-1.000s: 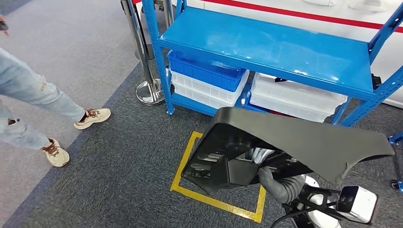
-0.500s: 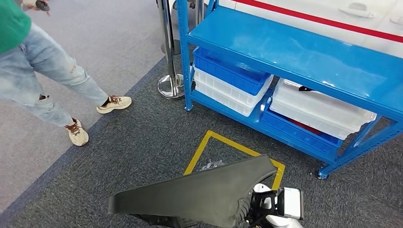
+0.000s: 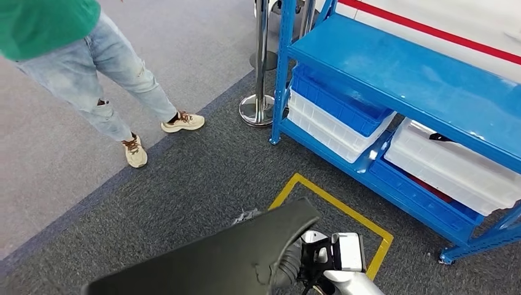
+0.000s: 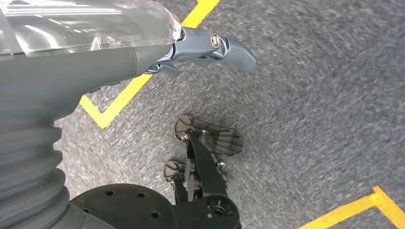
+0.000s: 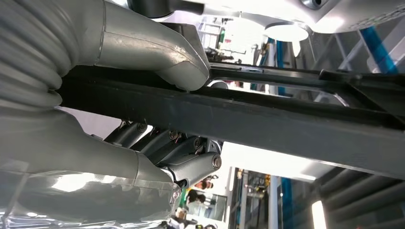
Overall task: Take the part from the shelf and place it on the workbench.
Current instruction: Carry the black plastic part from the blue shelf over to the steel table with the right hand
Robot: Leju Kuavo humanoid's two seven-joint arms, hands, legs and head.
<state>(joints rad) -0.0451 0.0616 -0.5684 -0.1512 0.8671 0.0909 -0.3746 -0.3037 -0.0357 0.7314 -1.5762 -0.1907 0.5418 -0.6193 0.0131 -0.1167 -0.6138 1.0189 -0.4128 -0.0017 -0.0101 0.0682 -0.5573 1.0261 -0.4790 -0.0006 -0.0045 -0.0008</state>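
Note:
The part (image 3: 215, 261) is a large dark grey curved panel, low in the head view above the carpet. My right hand (image 3: 287, 265) grips it from underneath at its right end. In the right wrist view the thumb (image 5: 153, 50) presses on a black bar of the part (image 5: 267, 119), and the darker fingers (image 5: 191, 162) curl around the other side. My left hand (image 4: 205, 45) hangs over the carpet with its fingers stretched out and nothing in it. The blue shelf (image 3: 418, 80) stands to the upper right, with its top board bare.
The shelf's lower level holds a blue bin (image 3: 344, 101) and white bins (image 3: 454, 163). A chrome stanchion (image 3: 261, 104) stands at its left corner. A person in jeans (image 3: 92, 67) stands on the left. A yellow square (image 3: 362, 218) marks the carpet.
The camera has turned, so the shelf has slid to the right of the picture. The part sits lower and more to the left in the picture. The person stands about where they were.

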